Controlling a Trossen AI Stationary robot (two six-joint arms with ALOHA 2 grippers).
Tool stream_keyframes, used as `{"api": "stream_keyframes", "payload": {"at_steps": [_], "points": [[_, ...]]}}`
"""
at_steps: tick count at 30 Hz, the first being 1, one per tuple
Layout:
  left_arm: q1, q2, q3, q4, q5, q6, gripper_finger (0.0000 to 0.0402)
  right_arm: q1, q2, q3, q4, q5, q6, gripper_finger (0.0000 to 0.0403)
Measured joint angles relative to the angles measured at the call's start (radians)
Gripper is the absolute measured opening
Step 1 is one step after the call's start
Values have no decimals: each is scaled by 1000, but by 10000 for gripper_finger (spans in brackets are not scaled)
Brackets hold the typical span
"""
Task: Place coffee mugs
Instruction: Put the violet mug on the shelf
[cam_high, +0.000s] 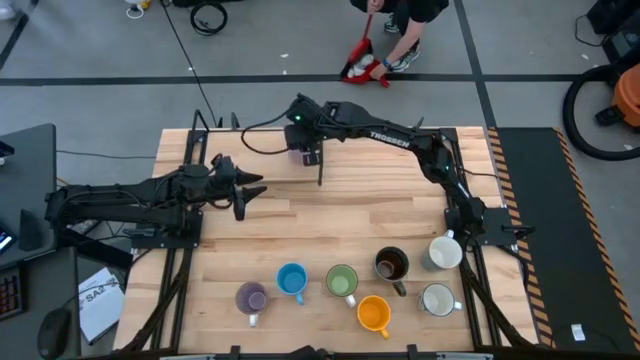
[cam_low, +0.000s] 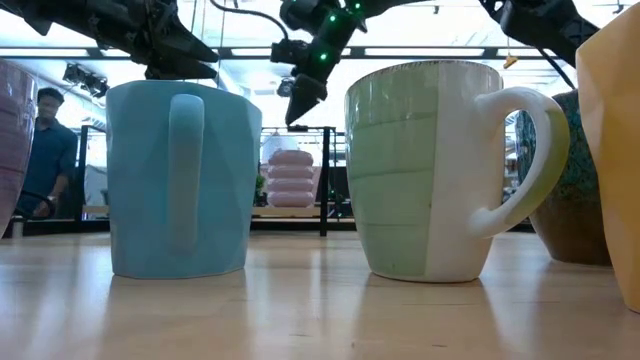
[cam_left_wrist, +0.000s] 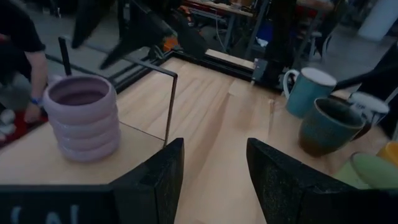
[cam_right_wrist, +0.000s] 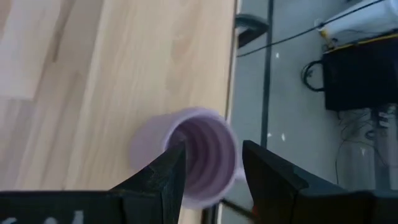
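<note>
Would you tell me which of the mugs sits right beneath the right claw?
The ribbed lilac mug at the table's far edge, standing alone under the open right claw. The other lilac mug sits in the near cluster with the rest.

One mug (cam_high: 302, 153) stands at the table's (cam_high: 330, 215) far edge, seven mugs (cam_high: 342, 281) near its front.

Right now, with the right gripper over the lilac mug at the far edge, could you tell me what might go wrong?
1. The lilac mug stands close to the table edge; a nudge from the open right gripper could tip it off.
2. The person crouches beyond that edge.
</note>
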Motion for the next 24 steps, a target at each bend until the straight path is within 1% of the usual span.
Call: {"api": "stream_keyframes", "payload": {"at_steps": [4, 6, 9, 13, 16, 19, 22, 24], "points": [[3, 0, 0, 4, -1, 116, 181, 11, 4, -1, -33, -16, 41, 164], [3, 0, 0, 6, -2, 152, 181, 21, 8, 0, -35, -7, 62, 164], [3, 0, 0, 24, -9, 159, 181, 48, 13, -3, -67, 17, 71, 164], [3, 0, 0, 26, -10, 151, 181, 86, 14, -49, -39, -39, 71, 164], [3, 0, 0, 26, -11, 146, 181, 95, 11, -112, 1, -45, 71, 164], [3, 0, 0, 26, -12, 145, 181, 97, 16, -174, 16, 5, 72, 164], [2, 0, 0, 22, -11, 145, 181, 105, 13, -239, 78, 70, 53, 164], [2, 0, 0, 21, -11, 145, 181, 107, 14, -264, 80, 82, 51, 164]]}}
